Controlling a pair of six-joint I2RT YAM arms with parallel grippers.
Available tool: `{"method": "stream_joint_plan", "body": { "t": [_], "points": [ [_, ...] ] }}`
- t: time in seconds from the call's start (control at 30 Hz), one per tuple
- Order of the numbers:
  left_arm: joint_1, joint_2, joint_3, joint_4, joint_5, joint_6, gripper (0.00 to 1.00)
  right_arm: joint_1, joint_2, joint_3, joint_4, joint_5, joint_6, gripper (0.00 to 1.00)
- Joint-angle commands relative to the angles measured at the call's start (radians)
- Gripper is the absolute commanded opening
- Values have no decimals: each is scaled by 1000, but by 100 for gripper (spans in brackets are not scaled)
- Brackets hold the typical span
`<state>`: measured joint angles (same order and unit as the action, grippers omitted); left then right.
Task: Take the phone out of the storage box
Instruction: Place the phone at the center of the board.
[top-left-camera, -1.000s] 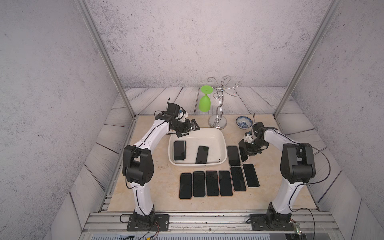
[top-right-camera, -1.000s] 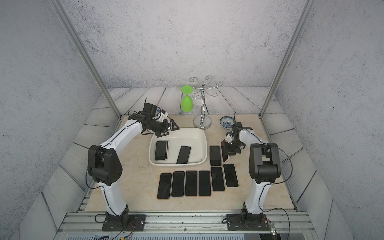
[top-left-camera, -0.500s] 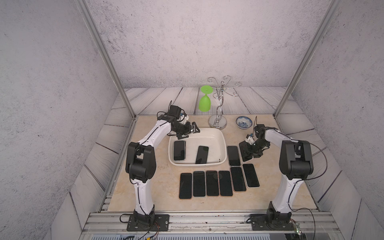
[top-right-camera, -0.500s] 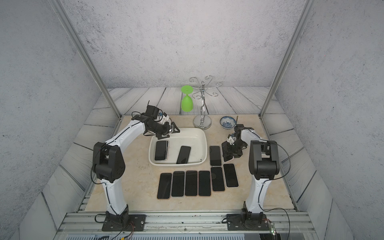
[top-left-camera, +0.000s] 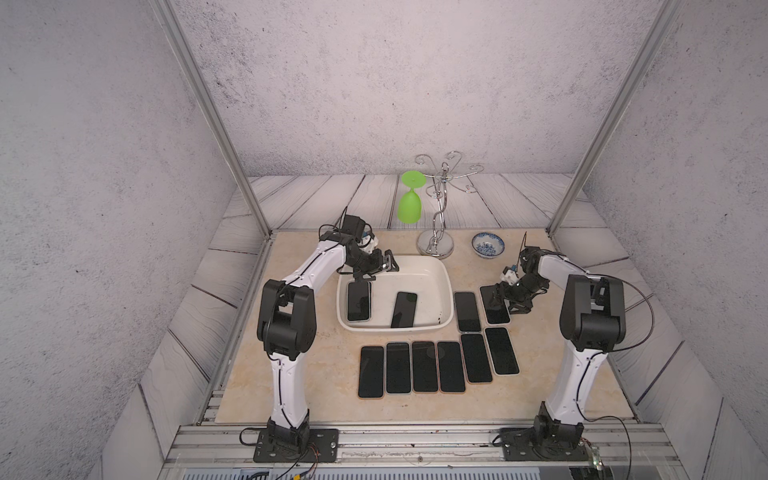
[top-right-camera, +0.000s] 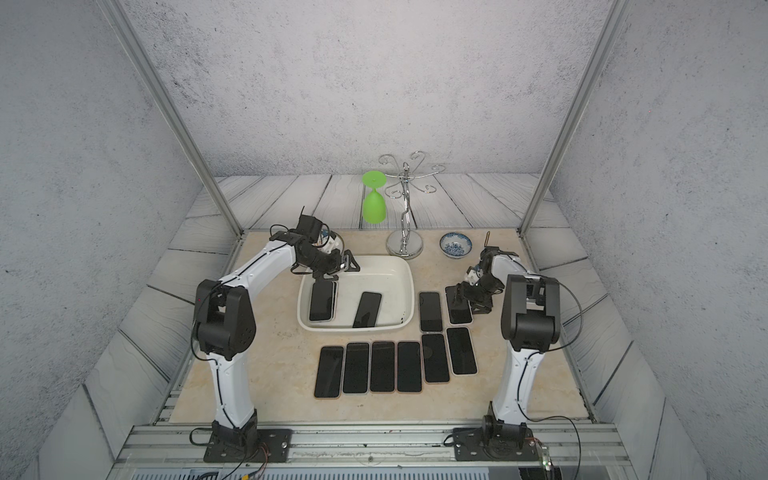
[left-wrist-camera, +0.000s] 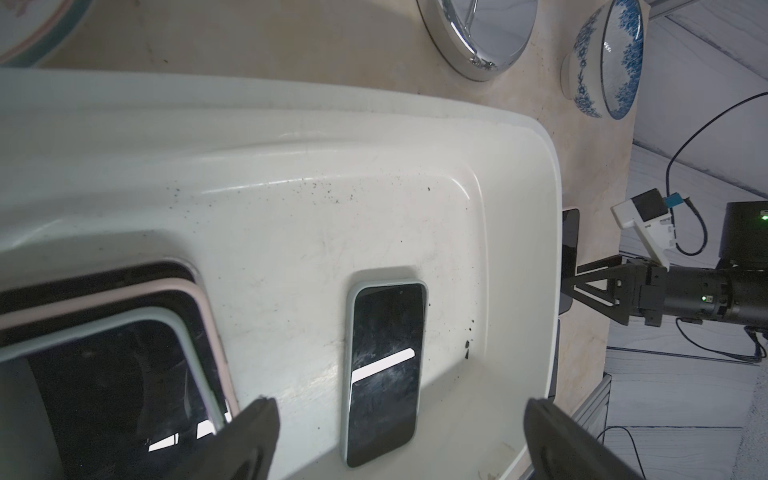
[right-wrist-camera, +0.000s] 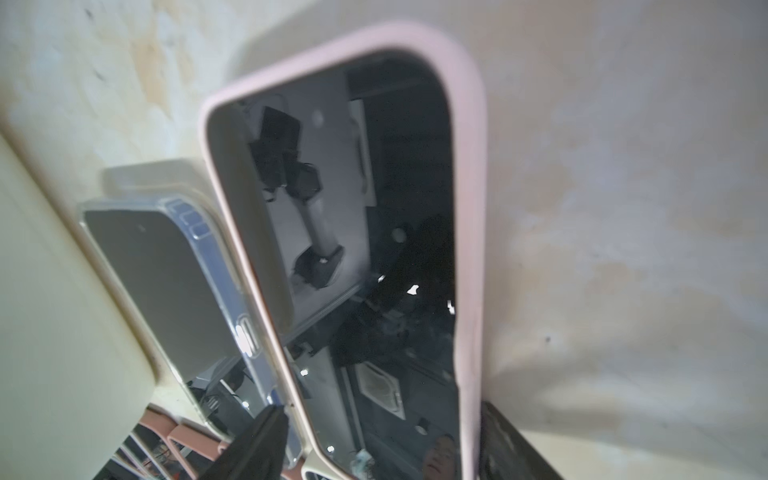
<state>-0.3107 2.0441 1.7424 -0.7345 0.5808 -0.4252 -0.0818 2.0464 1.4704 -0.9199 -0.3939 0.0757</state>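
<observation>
Mid-task, phones left in box (top-left-camera: 424, 276): stack (top-left-camera: 358, 300) by left wall, single phone (top-left-camera: 404, 309) mid-floor. Hovering over far-left corner above stack: left gripper (top-left-camera: 386, 266), spread wide, empty. Astride pink phone (right-wrist-camera: 374, 249) flat on table, beside box: right gripper (top-left-camera: 505, 297), spread. Next, probably: lower left, pinch single phone by long edges, lift clear of rim.

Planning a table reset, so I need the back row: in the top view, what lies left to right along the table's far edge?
green goblet hanging upside down → chrome rack's base → blue-patterned bowl
</observation>
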Motion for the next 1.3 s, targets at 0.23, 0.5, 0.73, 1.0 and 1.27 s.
{"method": "stream_joint_plan", "body": {
  "t": [0.23, 0.5, 0.73, 1.0, 1.27],
  "points": [
    [-5, 25, 32, -24, -32, 20, 98, -61, 37, 56, 38, -42, 67, 75],
    [-9, 54, 38, -14, -44, 12, 98, -44, 50, -31, 140, -177, 81, 74],
    [-16, 69, 37, -10, -50, 17, 98, -4, 52, -58, 147, -188, 70, 68],
    [-22, 86, 39, -16, -61, 24, 98, 8, 29, -124, 174, -163, 73, 67],
    [-100, 204, 246, -205, -186, 123, 98, 9, -95, -85, 172, -112, 97, 76]
  ]
}}
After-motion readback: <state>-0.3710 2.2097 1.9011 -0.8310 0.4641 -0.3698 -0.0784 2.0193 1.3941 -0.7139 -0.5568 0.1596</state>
